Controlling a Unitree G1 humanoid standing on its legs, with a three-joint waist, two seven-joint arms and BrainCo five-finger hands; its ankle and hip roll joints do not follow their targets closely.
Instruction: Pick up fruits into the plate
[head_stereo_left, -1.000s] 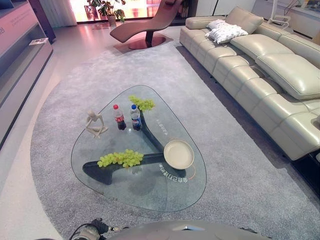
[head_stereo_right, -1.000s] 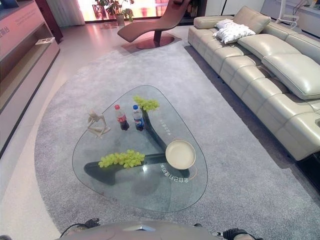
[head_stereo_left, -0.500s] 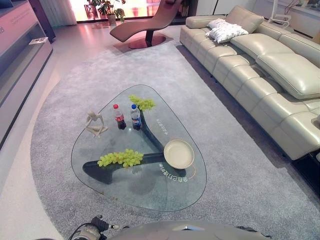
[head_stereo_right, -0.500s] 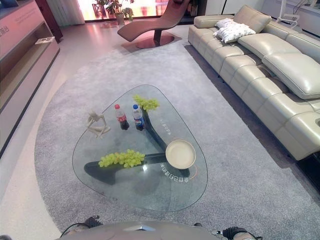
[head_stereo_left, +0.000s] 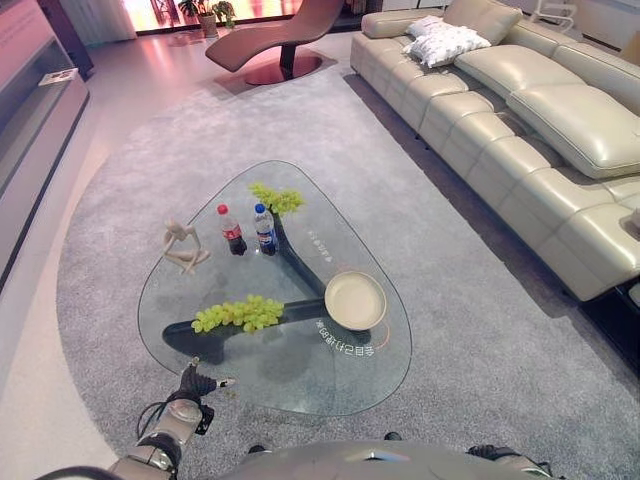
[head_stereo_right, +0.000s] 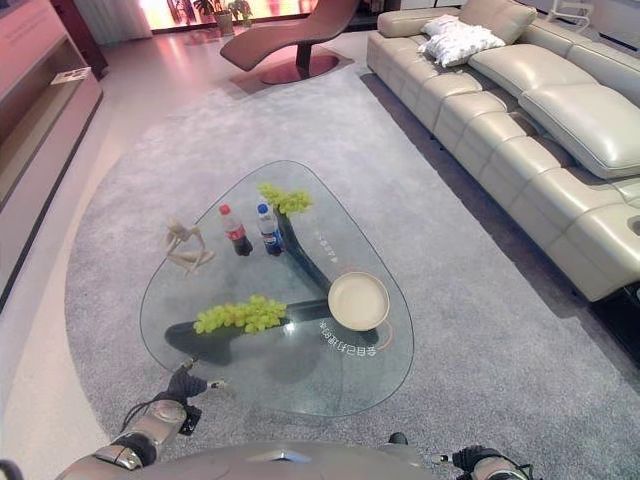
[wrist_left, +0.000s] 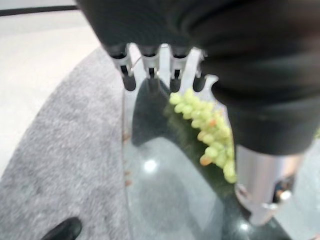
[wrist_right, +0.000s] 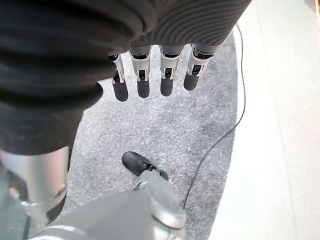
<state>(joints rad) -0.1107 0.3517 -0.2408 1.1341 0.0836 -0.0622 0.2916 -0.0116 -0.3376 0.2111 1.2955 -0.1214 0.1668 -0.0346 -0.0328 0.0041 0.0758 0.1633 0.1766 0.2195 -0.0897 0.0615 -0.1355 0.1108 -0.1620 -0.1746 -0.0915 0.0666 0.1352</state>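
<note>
Low, left hand (head_stereo_left: 190, 384) open, near table (head_stereo_left: 300, 385)

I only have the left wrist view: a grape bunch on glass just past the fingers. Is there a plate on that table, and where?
Observer: Yes. An empty cream plate lies on the glass table, to the robot's right of that near grape bunch.
Operator: Any other fruit?
Observer: A second grape bunch lies at the table's far end, beyond two bottles.
Operator: What is the right hand doing?
Observer: The right hand hangs over the grey carpet, fingers straight, holding nothing.
</note>
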